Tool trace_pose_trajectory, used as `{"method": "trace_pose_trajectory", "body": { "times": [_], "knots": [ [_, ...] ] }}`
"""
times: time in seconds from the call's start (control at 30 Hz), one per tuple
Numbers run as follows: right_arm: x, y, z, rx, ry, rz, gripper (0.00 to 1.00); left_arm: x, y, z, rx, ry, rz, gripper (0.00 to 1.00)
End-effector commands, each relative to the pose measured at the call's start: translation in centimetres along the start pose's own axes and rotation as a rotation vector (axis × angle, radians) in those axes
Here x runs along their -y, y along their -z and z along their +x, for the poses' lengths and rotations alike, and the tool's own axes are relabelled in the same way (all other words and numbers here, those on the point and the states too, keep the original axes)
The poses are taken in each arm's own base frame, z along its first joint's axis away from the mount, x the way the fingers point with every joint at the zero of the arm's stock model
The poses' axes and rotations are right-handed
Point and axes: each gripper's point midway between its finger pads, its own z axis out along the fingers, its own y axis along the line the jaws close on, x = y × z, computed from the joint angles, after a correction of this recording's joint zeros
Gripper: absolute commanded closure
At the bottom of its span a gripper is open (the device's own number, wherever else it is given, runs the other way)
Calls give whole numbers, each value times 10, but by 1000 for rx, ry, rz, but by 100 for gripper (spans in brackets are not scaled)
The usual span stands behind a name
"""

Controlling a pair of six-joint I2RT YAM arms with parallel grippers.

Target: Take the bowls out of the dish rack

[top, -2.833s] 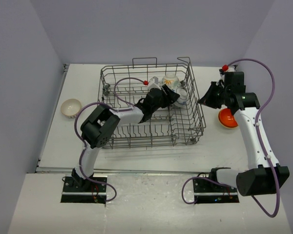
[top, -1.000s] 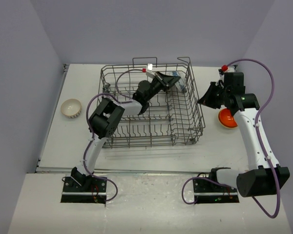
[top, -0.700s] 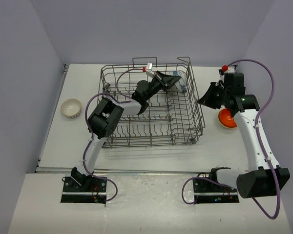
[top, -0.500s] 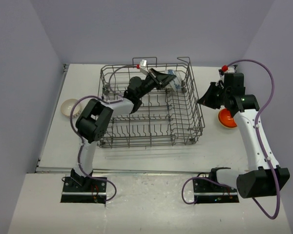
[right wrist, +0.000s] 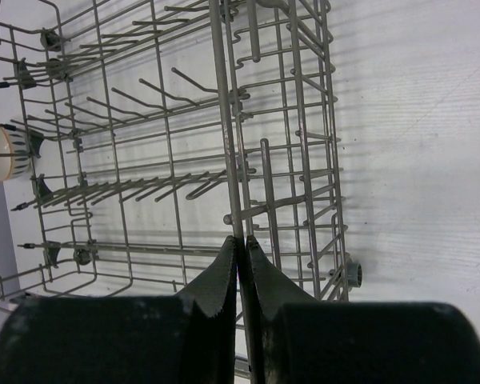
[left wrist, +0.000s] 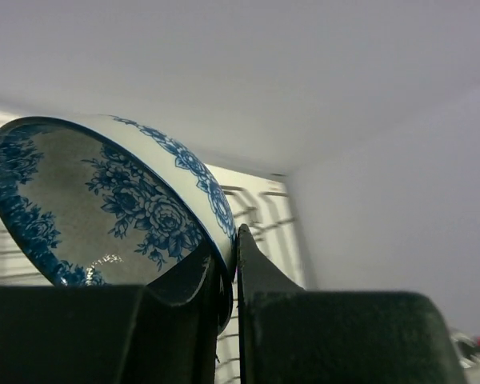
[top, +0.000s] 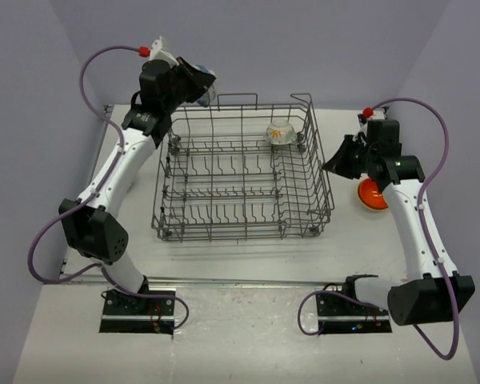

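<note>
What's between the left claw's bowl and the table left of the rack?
Nothing visible. The left claw holds the blue-flowered bowl raised past the dish rack's far-left corner, clear of its wires. A pale bowl sits on that side.

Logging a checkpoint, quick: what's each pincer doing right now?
Left pincer: closed on the blue-patterned bowl's rim.
Right pincer: closed, apparently pinching the dish rack's rim wire.

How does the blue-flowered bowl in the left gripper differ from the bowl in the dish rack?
The blue-flowered bowl has blue flowers; the rack bowl has a yellowish pattern. The blue-flowered bowl hangs tilted, its rim clamped in the left gripper, outside the dish rack; the rack bowl rests in its far right corner. Both are small, round, white-based.
</note>
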Motion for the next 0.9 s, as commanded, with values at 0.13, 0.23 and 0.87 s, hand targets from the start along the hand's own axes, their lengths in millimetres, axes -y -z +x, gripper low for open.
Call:
{"method": "trace_pose_trajectory", "body": {
  "times": [0.13,0.23,0.87],
  "knots": [
    [0,-9,26,-104,-35,-23,100,-147,118,-82,68,-403,-796,100],
    [-1,-9,27,-110,-32,-28,100,-182,165,-98,103,-415,-983,100],
    [-7,-9,25,-112,-43,-46,100,-346,294,28,-262,-193,-1427,100]
  ]
}}
